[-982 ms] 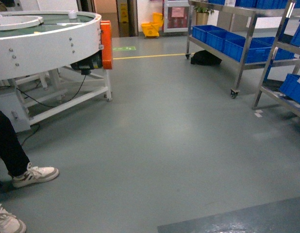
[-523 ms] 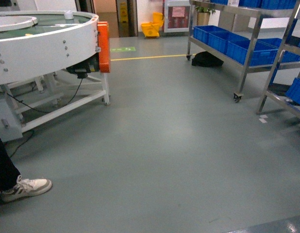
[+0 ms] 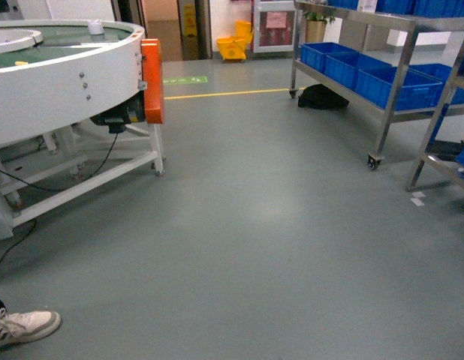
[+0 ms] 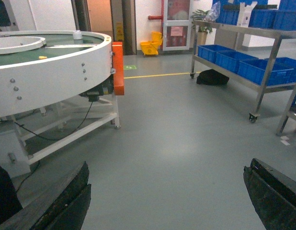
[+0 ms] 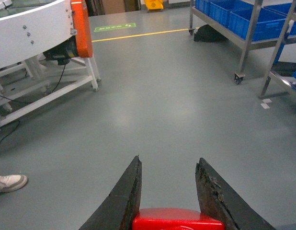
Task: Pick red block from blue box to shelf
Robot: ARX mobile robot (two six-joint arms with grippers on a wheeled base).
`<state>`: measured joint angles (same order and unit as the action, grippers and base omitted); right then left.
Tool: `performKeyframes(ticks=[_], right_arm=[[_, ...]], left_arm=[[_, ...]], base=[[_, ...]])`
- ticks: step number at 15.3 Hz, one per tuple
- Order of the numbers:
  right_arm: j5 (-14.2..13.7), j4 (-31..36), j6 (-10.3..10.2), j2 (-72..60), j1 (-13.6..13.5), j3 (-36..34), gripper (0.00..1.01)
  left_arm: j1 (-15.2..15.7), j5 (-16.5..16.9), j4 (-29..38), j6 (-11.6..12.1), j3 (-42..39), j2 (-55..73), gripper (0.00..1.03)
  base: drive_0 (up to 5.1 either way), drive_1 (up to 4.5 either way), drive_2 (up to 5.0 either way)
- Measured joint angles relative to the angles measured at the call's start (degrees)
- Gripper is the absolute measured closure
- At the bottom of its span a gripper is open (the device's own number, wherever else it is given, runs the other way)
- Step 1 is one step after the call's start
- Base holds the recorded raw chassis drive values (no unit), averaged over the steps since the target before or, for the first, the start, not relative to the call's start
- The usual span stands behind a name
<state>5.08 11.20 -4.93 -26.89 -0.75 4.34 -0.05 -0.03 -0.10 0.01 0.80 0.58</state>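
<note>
Compared with a second ago the whole scene has spread outward in my head cam: the round white conveyor (image 3: 63, 75) with its orange guard (image 3: 152, 81) sits further toward the edge, the sneaker (image 3: 23, 328) has dropped into the bottom corner, and the dark glossy patch of floor is gone from view. The shelf (image 3: 393, 71) of shiny steel posts now shows more of its near side, caster wheel included, with dark blue crates (image 3: 367, 71) on its lower tier. My right hand (image 5: 169, 191) is pinching the red block (image 5: 178, 221), which sits right between the two black fingers at the bottom of that wrist view; it's bright glossy red, and I only see a smooth rounded top edge. The shelf is ahead and off to the right of that hand, well apart from it. My left hand (image 4: 167, 196) has its fingers spread wide with nothing between them. There's a green floor marking (image 3: 185, 79) by the yellow line, but I can't read it.
</note>
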Motion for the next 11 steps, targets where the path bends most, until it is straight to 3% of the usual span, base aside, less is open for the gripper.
performKeyframes(ticks=[11], right_arm=[[0.0, 0.1, 0.0, 0.0, 0.0, 0.0, 0.73]], left_arm=[[0.0, 0.0, -0.1, 0.0, 0.0, 0.0, 0.05]], base=[[0.1, 4.32, -4.2]])
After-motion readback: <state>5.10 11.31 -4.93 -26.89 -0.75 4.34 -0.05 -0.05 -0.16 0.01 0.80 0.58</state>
